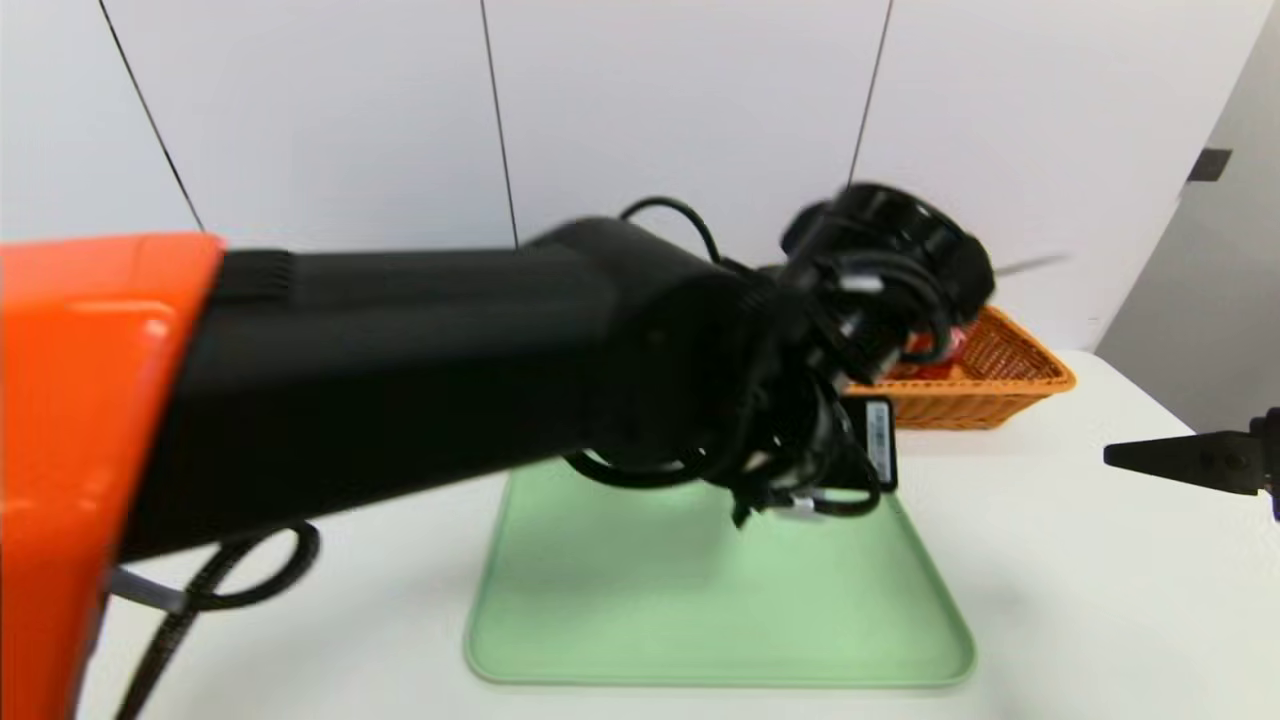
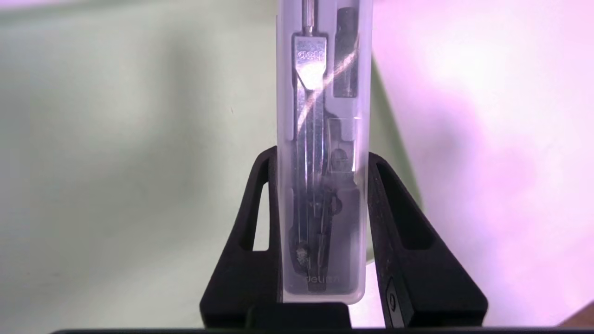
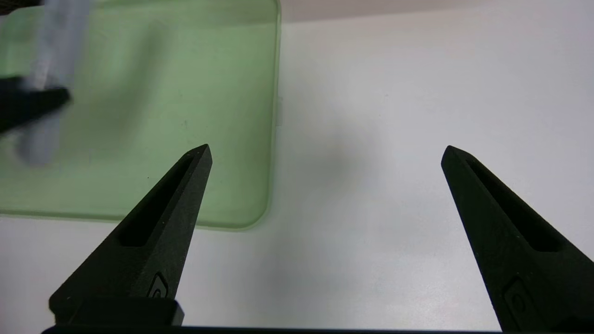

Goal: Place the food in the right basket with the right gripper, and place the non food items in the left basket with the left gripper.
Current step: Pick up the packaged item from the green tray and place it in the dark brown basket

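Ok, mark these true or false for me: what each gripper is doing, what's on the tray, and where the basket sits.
1. The left gripper is shut on a clear compass case. True.
2. The right gripper holds food. False: it is open and empty over the white table.
3. The green tray shows no items lying on it. True.
4. The orange wicker basket sits on the tray. False: it stands on the table beyond the tray's far right corner.

Frosted clear case (image 2: 323, 153) with silver compass between black fingers (image 2: 408, 250), pale green tray (image 1: 720, 590), orange woven basket (image 1: 985, 385), white table (image 1: 1100, 560)
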Robot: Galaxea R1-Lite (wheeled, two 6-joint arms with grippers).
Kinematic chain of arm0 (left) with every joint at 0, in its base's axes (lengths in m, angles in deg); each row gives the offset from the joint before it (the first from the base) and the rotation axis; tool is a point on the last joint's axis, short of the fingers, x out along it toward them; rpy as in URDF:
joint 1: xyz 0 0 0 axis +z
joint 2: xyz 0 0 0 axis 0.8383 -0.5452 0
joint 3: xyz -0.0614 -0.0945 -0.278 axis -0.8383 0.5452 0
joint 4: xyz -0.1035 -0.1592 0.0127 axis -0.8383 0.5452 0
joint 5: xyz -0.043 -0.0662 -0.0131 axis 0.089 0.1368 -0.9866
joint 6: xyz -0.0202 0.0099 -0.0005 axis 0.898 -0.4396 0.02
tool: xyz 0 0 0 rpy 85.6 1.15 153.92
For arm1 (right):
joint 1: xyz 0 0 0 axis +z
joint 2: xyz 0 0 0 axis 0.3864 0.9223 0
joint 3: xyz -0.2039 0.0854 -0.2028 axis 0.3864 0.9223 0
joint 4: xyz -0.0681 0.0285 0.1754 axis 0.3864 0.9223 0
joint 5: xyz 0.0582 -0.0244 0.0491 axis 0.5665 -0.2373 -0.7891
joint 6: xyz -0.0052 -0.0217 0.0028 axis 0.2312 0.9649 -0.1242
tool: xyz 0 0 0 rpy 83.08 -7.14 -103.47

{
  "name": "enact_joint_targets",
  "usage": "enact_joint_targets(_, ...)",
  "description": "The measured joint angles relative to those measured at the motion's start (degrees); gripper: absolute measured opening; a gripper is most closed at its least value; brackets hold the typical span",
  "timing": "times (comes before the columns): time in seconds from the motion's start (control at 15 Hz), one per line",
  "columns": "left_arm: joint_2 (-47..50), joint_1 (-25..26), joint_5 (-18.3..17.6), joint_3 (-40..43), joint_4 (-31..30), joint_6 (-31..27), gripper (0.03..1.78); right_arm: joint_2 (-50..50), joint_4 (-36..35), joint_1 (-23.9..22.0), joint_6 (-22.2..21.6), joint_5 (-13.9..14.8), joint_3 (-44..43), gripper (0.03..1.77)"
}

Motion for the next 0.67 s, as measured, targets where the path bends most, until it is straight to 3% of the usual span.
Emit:
enact_joint_targets(0.33,10.05,15.52,-3.68,0.00,-0.15,-0.54,0.55,3.17,-0.46,0.00,-0.38,-0.20,-0.66,1.71)
enact_joint_targets(0.67,10.76,30.01,-9.18,0.02,-2.93,-2.18,0.55,6.23,-3.97,-0.49,-0.46,0.00,-1.19,1.71)
